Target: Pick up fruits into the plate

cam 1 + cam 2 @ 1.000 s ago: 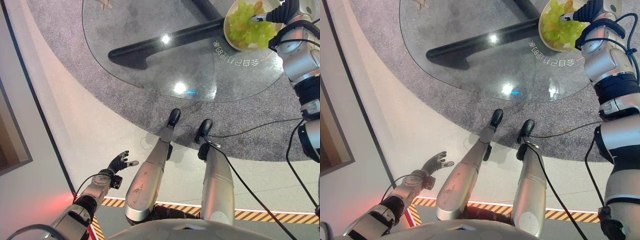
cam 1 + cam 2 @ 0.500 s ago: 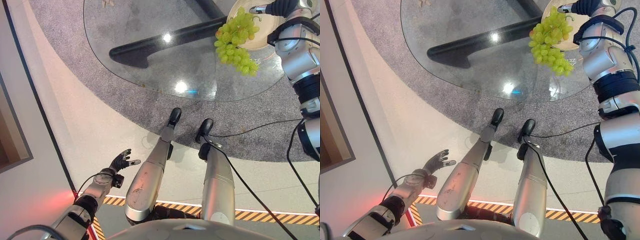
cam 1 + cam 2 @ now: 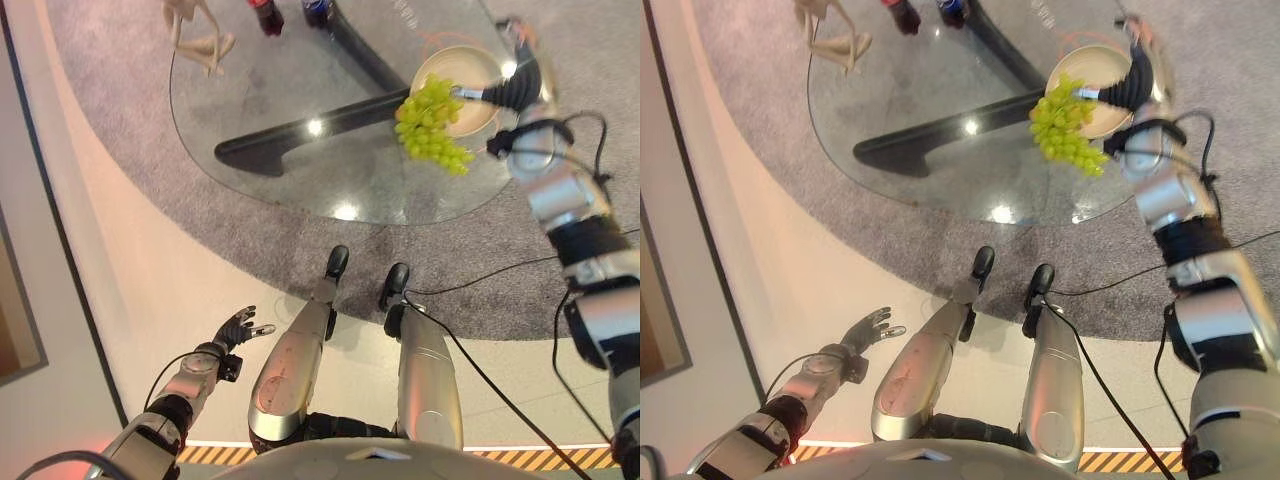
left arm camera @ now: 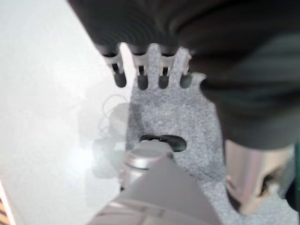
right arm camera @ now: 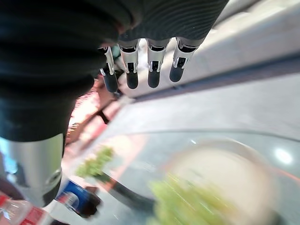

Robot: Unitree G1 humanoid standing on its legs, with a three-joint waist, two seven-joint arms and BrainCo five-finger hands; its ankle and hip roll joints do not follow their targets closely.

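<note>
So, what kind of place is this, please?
Probably a showroom or demo area, not a home kitchen. A rounded-triangle glass table stands on a grey carpet ringed by pale floor, with a striped hazard line near the robot. Grapes and a plate sit on the table.

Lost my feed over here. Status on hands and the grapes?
Right hand over the plate, fingers straight, open. Grapes hanging half off the plate's rim over the glass table. Left hand idle, open, by my legs.
</note>
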